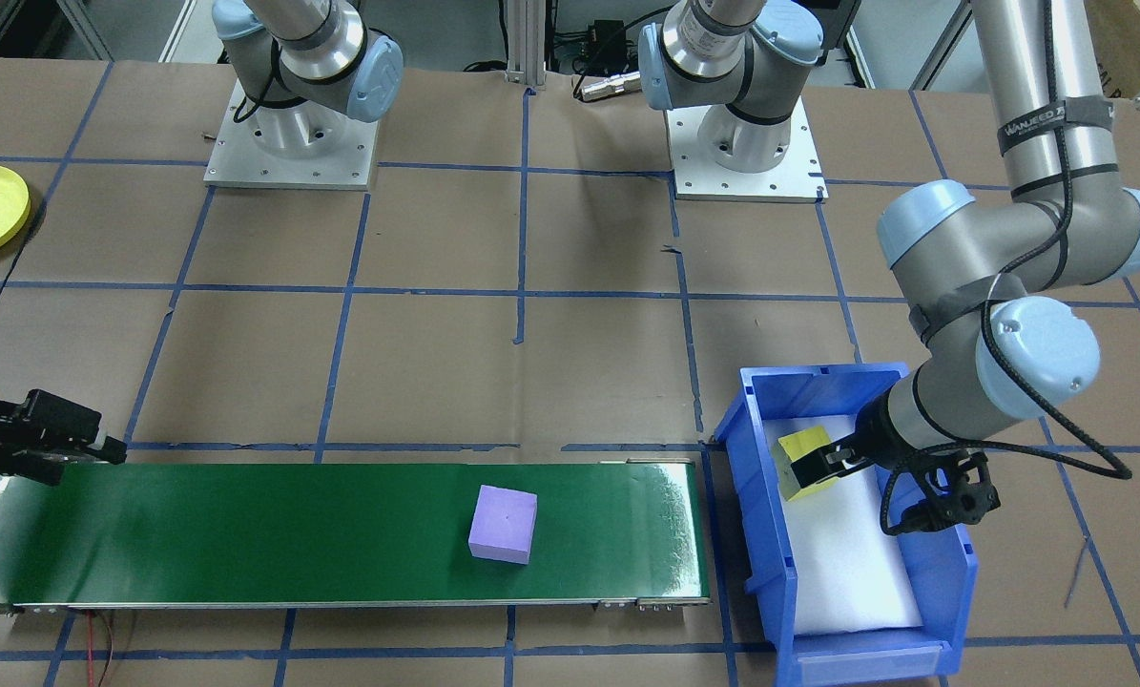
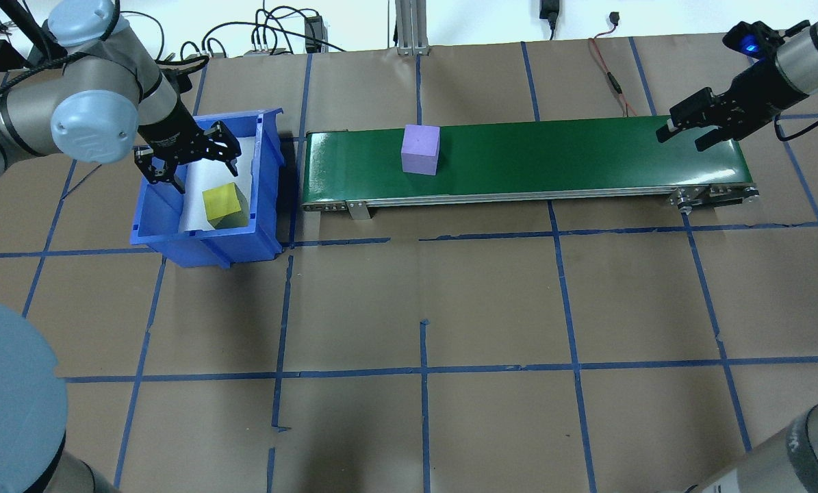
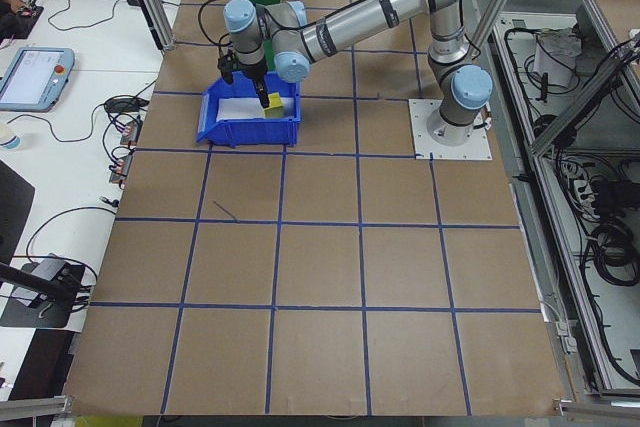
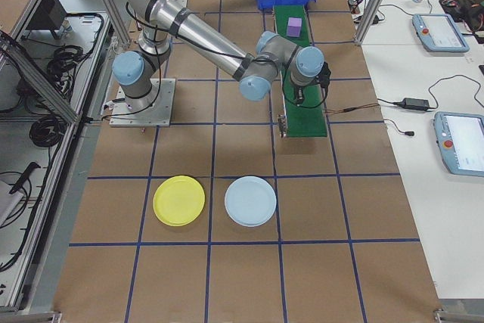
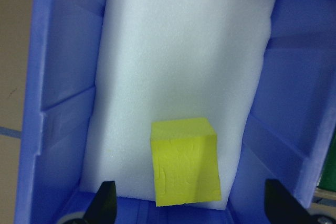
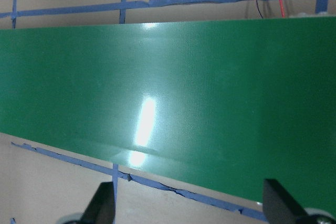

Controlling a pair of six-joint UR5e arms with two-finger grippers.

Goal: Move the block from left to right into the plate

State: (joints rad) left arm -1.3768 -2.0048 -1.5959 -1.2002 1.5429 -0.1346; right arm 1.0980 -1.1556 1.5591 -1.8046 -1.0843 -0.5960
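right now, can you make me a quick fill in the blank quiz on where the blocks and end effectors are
1. The purple block sits on the green ____.
2. The yellow block lies inside the blue ____.
3. The left end effector hangs open above the bin, holding ____.
4. The right end effector hovers open over the end of the belt farthest from the ____ block.

Missing words: belt; bin; nothing; purple

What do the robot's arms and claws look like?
Both arms are shiny silver tubes with pale blue caps at the joints. A black cable is strapped along the left arm. The left gripper and right gripper are black two-finger claws. A blue light glows near the right wrist.
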